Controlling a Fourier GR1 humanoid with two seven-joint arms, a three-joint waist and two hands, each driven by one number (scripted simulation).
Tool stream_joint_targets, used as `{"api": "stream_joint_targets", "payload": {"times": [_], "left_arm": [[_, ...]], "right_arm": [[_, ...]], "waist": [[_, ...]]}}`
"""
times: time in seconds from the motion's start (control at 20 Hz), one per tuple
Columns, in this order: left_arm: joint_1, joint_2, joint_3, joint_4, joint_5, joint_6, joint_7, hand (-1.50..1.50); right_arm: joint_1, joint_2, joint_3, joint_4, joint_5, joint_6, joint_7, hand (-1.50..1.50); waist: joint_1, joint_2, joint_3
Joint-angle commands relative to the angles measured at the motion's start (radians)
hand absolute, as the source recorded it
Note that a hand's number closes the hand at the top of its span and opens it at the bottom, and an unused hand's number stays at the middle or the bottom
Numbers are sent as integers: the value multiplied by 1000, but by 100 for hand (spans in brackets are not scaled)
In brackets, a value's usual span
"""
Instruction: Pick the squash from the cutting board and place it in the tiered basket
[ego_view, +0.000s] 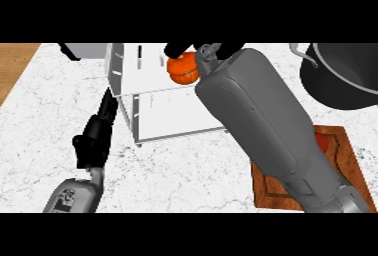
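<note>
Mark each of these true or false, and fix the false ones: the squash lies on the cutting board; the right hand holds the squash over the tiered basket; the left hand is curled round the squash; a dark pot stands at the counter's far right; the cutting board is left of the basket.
1. The squash lies on the cutting board. False: it is up over the tiered basket, away from the board.
2. The right hand holds the squash over the tiered basket. True.
3. The left hand is curled round the squash. False: it is left of the basket, touching no squash.
4. A dark pot stands at the counter's far right. True.
5. The cutting board is left of the basket. False: it lies to the right.
</note>
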Motion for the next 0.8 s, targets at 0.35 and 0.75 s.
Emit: {"api": "stream_joint_targets", "payload": {"times": [0.35, 0.75], "left_arm": [[52, 27, 49, -36, 13, 12, 20, 0], [87, 14, 46, -40, 6, 23, -10, 0]], "right_arm": [[320, -43, -195, -465, 36, -75, 131, -150], [796, -86, -227, -1010, -125, 83, 30, -150]], "waist": [[-79, -21, 4], [-98, -19, 3]]}}
